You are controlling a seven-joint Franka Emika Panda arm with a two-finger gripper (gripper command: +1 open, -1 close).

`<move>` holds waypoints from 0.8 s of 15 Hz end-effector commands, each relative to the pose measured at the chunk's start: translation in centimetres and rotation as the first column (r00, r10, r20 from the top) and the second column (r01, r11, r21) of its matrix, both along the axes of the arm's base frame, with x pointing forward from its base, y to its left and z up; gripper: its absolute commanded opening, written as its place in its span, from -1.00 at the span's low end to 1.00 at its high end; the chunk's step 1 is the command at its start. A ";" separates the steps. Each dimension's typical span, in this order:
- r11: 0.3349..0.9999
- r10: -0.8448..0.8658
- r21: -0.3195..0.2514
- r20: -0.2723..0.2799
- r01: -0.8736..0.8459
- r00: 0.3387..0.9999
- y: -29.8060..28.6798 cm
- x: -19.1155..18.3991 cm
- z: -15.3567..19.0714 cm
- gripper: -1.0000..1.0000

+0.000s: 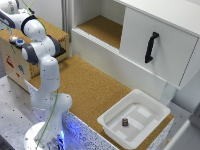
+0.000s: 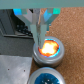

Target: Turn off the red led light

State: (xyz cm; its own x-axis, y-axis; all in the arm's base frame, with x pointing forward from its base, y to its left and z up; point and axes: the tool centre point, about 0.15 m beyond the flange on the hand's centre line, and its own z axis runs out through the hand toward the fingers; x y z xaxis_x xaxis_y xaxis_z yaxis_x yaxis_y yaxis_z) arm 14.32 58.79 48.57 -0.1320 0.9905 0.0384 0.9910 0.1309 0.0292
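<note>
Wrist view alone shows tool (image 2: 41,36) touching glowing red led light (image 2: 49,49).

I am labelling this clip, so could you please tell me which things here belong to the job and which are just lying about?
Part of the job:
- red led light, glowing
- pincer, directly over that light

Just lying about:
- blue light beside the red one
- white tray
- small dark item in the tray
- cabinet door handle

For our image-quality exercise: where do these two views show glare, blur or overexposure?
Wrist view: the red led light glows washed-out orange-white at its centre, and the end effector above it is blurred. Exterior view: soft throughout, with blue glow at the arm's base.
</note>
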 end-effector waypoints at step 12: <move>0.981 -0.097 -0.173 -0.069 0.084 0.993 2.6 4.0 4.5 -1.00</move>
